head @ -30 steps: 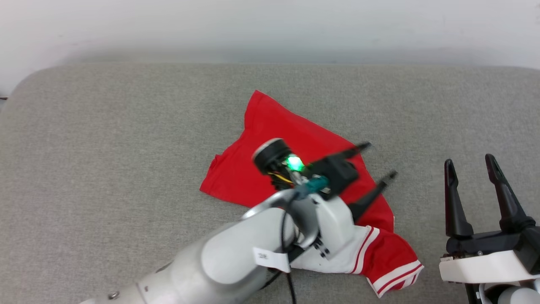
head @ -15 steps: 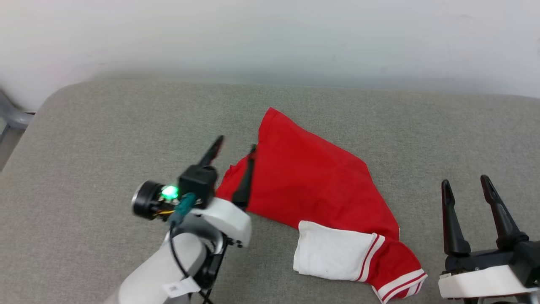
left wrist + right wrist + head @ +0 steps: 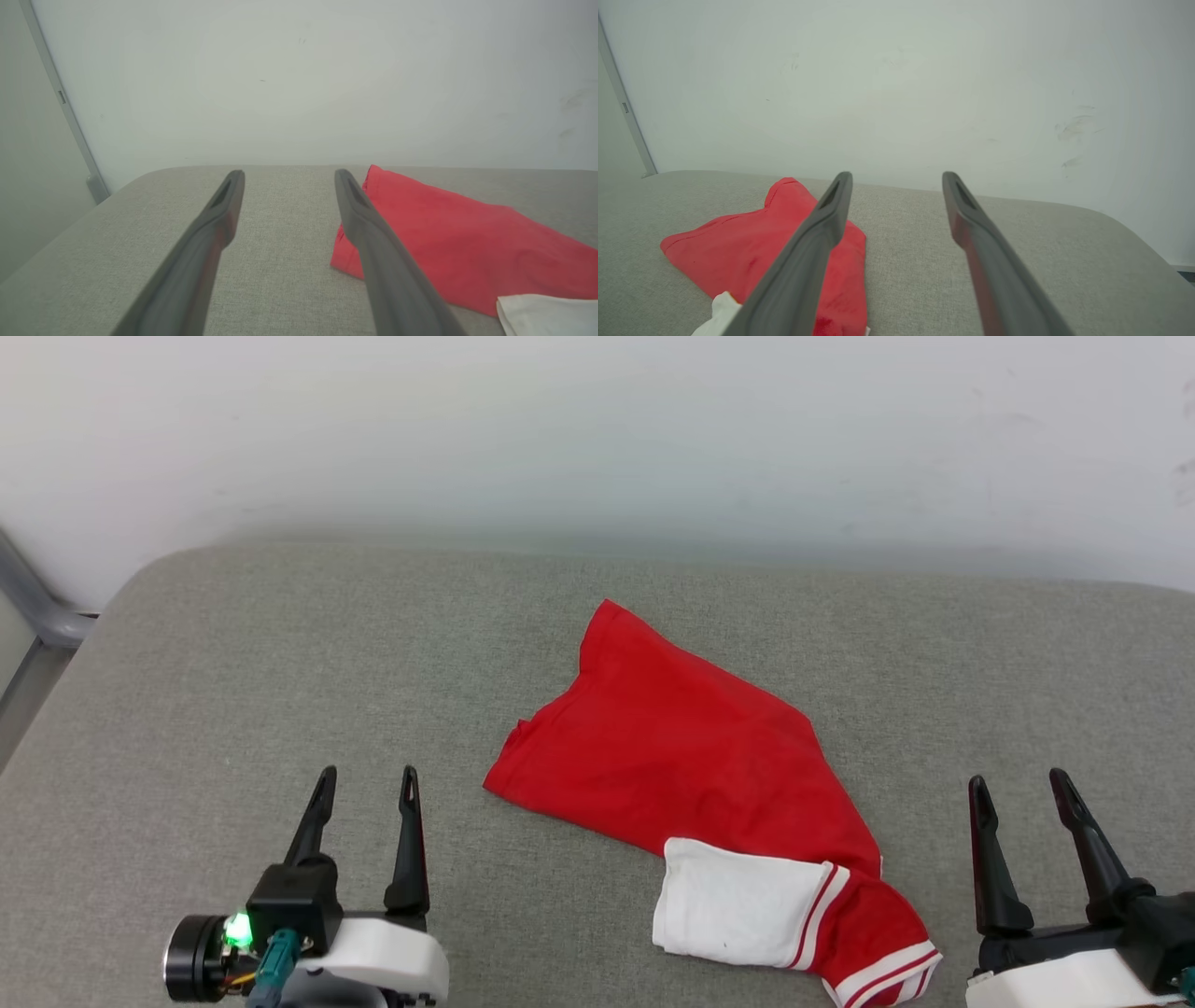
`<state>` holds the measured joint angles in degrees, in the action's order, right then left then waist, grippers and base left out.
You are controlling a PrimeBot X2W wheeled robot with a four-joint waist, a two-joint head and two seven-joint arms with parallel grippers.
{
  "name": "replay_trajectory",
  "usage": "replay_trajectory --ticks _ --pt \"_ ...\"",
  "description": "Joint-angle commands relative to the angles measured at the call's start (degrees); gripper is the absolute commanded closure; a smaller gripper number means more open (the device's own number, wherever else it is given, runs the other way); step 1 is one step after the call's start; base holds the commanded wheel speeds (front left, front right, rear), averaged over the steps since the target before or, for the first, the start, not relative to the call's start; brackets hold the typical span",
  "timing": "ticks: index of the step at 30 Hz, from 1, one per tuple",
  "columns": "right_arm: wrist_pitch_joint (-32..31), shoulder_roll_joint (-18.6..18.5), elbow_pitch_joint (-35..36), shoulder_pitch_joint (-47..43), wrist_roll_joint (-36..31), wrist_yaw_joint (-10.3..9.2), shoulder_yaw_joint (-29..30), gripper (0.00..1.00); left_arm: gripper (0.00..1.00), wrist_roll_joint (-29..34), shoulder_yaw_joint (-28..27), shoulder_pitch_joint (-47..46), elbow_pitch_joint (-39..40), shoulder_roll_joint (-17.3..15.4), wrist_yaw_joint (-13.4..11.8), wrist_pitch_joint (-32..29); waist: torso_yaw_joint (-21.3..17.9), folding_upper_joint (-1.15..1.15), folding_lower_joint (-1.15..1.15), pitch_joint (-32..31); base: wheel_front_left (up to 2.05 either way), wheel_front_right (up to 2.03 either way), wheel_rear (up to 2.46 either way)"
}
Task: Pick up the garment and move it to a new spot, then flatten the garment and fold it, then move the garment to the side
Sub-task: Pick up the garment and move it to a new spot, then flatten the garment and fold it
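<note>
Surface: grey fabric pad [image 3: 233, 691] with rounded corners, set against a pale wall [image 3: 597, 429].
Garment [image 3: 691, 756]: red, lying loose on the pad a little right of centre. It runs slantwise from a far point near the middle down to the near right.
Lay: not flat. The cloth is doubled over, with soft creases and uneven edges.
Sleeve [image 3: 738, 905]: white, folded over on top of the garment's near end.
Trim [image 3: 887, 971]: red and white stripes along the sleeve's right edge and on the near right corner, which reaches the bottom edge of the head view.
Left gripper [image 3: 368, 773]: lower left of the head view, fingers spread and pointing toward the wall, nothing between them. It is well apart from the garment, to its left.
Right gripper [image 3: 1018, 778]: lower right, fingers spread and empty. It is near the garment's near end, to its right, and not touching it.
Left wrist view: bare pad between the fingers, with the garment off to the right.
Right wrist view: bare pad between the fingers, with the garment at lower left, partly behind one finger.
Light [image 3: 238, 929]: green, lit, on the left wrist.
Post [image 3: 37, 607]: grey, beside the pad's far left corner.
</note>
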<state>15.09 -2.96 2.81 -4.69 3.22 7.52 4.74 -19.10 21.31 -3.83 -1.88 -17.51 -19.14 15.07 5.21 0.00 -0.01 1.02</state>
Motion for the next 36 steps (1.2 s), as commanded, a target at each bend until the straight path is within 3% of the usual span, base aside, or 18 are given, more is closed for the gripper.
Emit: replay_trajectory --ticks 1,16,36 --pt "0.1 0.1 -0.5 -0.6 0.5 -0.06 0.1 0.0 0.0 0.8 -1.0 1.3 0.1 0.6 0.7 0.1 0.0 0.0 0.01 -0.3 0.0 0.0 0.0" --pt "0.1 0.2 -3.8 -2.6 2.5 -0.05 -0.7 0.0 0.0 9.2 -10.1 6.9 -1.6 7.7 9.4 0.1 -0.8 0.0 0.01 -1.4 0.0 0.0 0.0" --pt "0.1 0.1 -4.7 -2.8 2.5 -0.06 -0.9 0.0 0.0 14.9 -14.4 6.9 -2.7 11.6 14.5 0.2 -0.4 0.0 0.01 -1.6 0.0 0.0 0.0"
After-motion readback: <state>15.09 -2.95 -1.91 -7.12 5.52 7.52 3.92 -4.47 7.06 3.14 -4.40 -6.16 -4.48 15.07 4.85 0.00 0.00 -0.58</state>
